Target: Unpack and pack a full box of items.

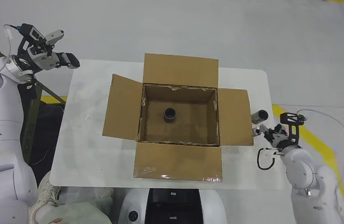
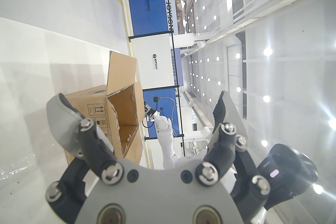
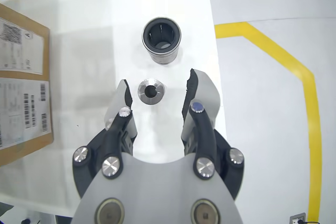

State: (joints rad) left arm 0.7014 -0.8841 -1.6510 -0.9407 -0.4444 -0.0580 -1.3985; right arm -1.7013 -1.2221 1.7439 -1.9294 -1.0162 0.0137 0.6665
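An open cardboard box stands in the middle of the white table, all flaps folded out. One dark ring-shaped part lies on its floor. By the table's right edge, a steel cylinder with a dark bore stands beside a smaller metal collet. My right gripper hangs open just above the collet, which sits between its fingers without touching them. My left gripper is open and holds nothing, raised beyond the table's far left corner and pointing sideways toward the box.
The box's right flap, with printed labels, lies flat close to the right gripper. A yellow floor line runs past the table's right edge. Bare table surface lies left of the box.
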